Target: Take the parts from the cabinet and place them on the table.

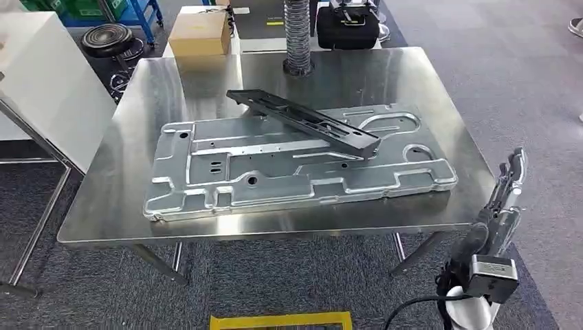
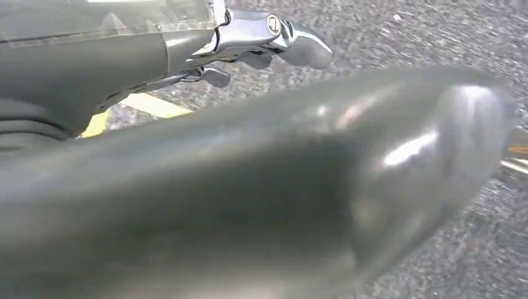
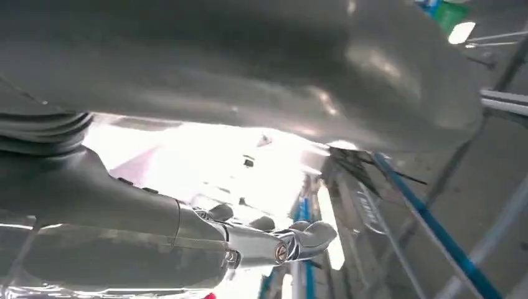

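A large silver stamped metal panel (image 1: 275, 172) lies flat on the steel table (image 1: 206, 82). A long black bracket part (image 1: 309, 124) rests slantwise across the panel's far half. My right hand (image 1: 507, 189) is raised beside the table's near right corner, fingers stretched upward and holding nothing. The right wrist view shows that hand (image 3: 249, 68) with a finger (image 3: 280, 243) extended and nothing in it. In the left wrist view my left hand (image 2: 261, 205) hangs over grey carpet, thumb large and blurred, fingers (image 2: 274, 34) straight, holding nothing.
A cardboard box (image 1: 199, 33), a ribbed grey hose (image 1: 298, 38) and a black case (image 1: 347, 27) stand beyond the table's far edge. A white panel on a metal frame (image 1: 48, 82) stands at the left, a black stool (image 1: 108, 36) behind it. Yellow tape (image 1: 280, 320) marks the floor near me.
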Available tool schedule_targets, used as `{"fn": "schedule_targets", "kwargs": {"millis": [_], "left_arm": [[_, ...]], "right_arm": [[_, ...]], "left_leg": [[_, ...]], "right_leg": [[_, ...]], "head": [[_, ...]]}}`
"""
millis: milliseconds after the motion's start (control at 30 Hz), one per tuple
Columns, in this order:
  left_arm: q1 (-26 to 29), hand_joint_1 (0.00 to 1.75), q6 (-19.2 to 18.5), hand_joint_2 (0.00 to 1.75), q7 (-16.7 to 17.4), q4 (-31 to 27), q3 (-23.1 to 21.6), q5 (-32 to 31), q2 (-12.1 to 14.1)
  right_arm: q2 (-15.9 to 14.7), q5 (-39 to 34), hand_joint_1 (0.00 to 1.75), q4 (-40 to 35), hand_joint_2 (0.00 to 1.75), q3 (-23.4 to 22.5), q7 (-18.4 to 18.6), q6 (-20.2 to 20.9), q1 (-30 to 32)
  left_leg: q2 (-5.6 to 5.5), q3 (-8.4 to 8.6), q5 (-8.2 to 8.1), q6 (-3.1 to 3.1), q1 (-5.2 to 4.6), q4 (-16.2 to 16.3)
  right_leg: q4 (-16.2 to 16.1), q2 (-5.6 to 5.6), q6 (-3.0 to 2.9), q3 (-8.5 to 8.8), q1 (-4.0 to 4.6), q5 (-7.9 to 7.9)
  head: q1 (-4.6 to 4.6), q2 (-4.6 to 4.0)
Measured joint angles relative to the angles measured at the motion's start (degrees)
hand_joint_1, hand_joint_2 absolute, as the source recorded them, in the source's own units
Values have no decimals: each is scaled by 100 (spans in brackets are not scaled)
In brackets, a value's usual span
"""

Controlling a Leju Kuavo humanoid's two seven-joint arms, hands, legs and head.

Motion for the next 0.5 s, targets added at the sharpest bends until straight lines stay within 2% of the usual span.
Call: {"fn": "schedule_targets", "kwargs": {"millis": [33,67,100,133,167,200,233,300,333,367,400,467,500], "left_arm": [[4,0,-2,0,2,0,2,-11,0],[3,0,-2,0,4,0,2,-20,0],[0,0,-2,0,7,0,2,-39,-2],[-8,0,-4,0,7,0,2,-52,-4],[-22,0,-7,0,5,0,2,-59,-4],[-45,0,-9,0,4,-4,0,-66,0],[-52,0,-11,0,11,-4,0,-87,-4],[-41,0,-13,0,15,-4,0,-129,-13],[-29,0,-13,0,18,-4,0,-144,-18],[-44,0,-13,0,24,-4,0,-157,-37],[-50,0,-13,0,31,-4,0,-166,-37],[-52,0,-13,0,31,-4,0,-195,-42],[-47,0,-13,0,26,-4,0,-210,-50]], "right_arm": [[24,-39,0,63,0,-52,26,76,39],[42,-44,0,133,0,-101,52,146,80],[55,-11,0,201,0,-146,90,175,109],[74,16,0,302,0,-194,114,203,132],[111,18,0,417,0,-249,122,212,153],[147,20,0,547,0,-313,118,212,176],[157,20,0,680,0,-367,114,209,194],[210,109,0,1063,0,-482,118,177,205],[236,142,0,1242,0,-544,118,159,216],[251,175,0,1454,0,-621,118,148,239],[262,208,0,1620,0,-686,116,135,245],[284,322,0,2174,0,-866,81,85,196],[306,415,0,2587,0,-970,68,61,161]], "left_leg": [[0,41,73,1,0,179],[0,207,304,14,-1,117],[-1,463,523,35,-3,-149],[-2,837,659,77,-14,-612],[-5,1250,593,139,-32,-1152],[-1,1594,330,172,-57,-1741],[7,1588,333,152,-61,-1754],[2,1512,405,216,-103,-1777],[5,1487,505,265,-78,-1826],[69,1423,616,303,-45,-1877],[54,1326,700,355,-43,-1895],[56,1131,858,358,-42,-1889],[57,1020,937,351,-43,-1882]], "right_leg": [[11,0,3,-99,11,65],[34,1,10,-208,20,134],[60,2,18,-297,28,183],[90,3,28,-382,38,231],[120,3,41,-433,40,278],[146,2,76,-475,71,320],[126,-11,111,-465,57,370],[84,-26,178,-463,13,491],[36,-21,219,-476,36,564],[117,7,244,-535,0,405],[340,18,266,-632,-6,54],[1186,22,332,-866,-43,-651],[1613,22,364,-934,-60,-833]], "head": [[0,0],[0,0],[0,0],[0,0],[-2,0],[4,0],[13,0],[-44,0],[-26,0],[-46,0],[-11,0],[13,-2],[15,-2]]}}
